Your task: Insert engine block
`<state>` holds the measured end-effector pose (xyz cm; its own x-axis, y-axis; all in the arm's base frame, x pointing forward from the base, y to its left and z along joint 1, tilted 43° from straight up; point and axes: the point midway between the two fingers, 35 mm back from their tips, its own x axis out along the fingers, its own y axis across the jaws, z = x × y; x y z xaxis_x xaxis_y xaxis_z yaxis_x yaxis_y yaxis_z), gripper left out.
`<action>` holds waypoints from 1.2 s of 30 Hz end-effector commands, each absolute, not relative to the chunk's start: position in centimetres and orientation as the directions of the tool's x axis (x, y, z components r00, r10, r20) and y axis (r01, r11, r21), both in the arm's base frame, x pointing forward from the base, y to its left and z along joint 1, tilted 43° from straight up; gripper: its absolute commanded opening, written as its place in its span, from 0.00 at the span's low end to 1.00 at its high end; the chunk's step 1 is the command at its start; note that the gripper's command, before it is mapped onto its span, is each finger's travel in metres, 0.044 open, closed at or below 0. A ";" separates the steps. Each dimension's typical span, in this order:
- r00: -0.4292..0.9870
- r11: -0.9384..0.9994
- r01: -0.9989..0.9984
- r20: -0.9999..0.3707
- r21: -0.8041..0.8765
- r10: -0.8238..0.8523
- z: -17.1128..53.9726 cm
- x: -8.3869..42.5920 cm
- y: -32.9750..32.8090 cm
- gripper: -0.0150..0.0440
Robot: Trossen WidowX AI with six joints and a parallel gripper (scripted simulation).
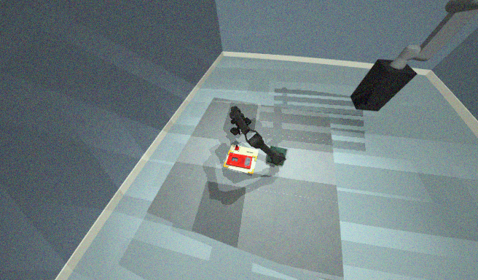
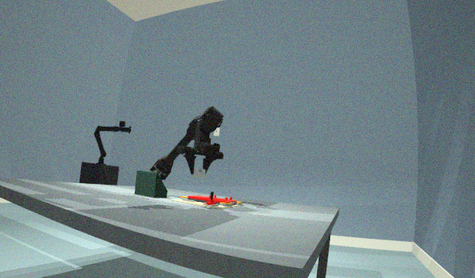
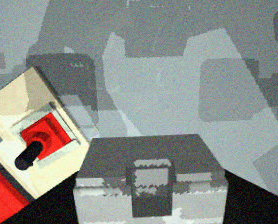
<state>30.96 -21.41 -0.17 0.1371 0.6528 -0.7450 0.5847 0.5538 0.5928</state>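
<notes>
My gripper (image 2: 199, 173) (image 3: 147, 179) is shut on the grey engine block (image 2: 198, 175) (image 3: 105, 157) and holds it in the air well above the table. In the wrist view the block fills the bottom middle, and its slot (image 3: 152, 202) faces the camera. The red car body (image 1: 241, 165) (image 2: 198, 198) (image 3: 5, 192) lies flat on a cream board (image 1: 245, 149) (image 3: 7, 107) with yellow corners. The board is below the block and to the left in the wrist view. The car body shows two grey patches in the top view; which is the opening I cannot tell. The rib is not distinguishable.
A small red square (image 3: 62, 135) with a black upright knob (image 3: 29, 155) (image 2: 211, 196) stands at one end of the board. A green block (image 1: 280, 151) (image 2: 145, 184) stands at the arm's base beside the board. A second arm stands on a black box (image 1: 382, 85) (image 2: 99, 174) farther off.
</notes>
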 end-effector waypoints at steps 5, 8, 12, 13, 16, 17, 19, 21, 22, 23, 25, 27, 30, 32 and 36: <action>0.138 0.681 0.326 -0.746 0.656 0.652 -0.3 31.0 -21.3 0.25; 0.138 0.712 0.227 -0.746 0.664 0.652 -0.3 31.0 -21.3 0.25; 0.138 0.741 0.091 -0.746 0.665 0.652 -0.3 31.0 -21.3 0.25; 0.138 0.746 0.057 -0.746 0.663 0.652 -0.4 31.0 -21.3 0.25; 0.138 0.756 -0.046 -0.746 0.653 0.652 -0.4 31.0 -21.2 0.25; 0.138 0.758 -0.081 -0.746 0.648 0.652 -0.4 31.0 -21.2 0.25; 0.138 0.758 -0.149 -0.746 0.635 0.652 -0.4 31.0 -21.2 0.25; 0.138 0.754 -0.217 -0.746 0.620 0.652 -0.4 31.0 -21.2 0.25; 0.138 0.751 -0.250 -0.746 0.611 0.652 -0.5 31.0 -21.2 0.25; 0.138 0.747 -0.283 -0.746 0.601 0.652 -0.5 31.0 -21.2 0.25; 0.138 0.736 -0.349 -0.746 0.580 0.652 -0.5 31.0 -21.2 0.25; 0.138 0.722 -0.412 -0.746 0.556 0.652 -0.5 31.0 -21.1 0.25; 0.138 0.694 -0.504 -0.746 0.514 0.652 -0.5 31.0 -21.1 0.25; 0.138 0.671 -0.562 -0.745 0.483 0.652 -0.6 31.0 -21.1 0.25; 0.138 0.616 -0.669 -0.745 0.415 0.652 -0.6 31.1 -21.1 0.25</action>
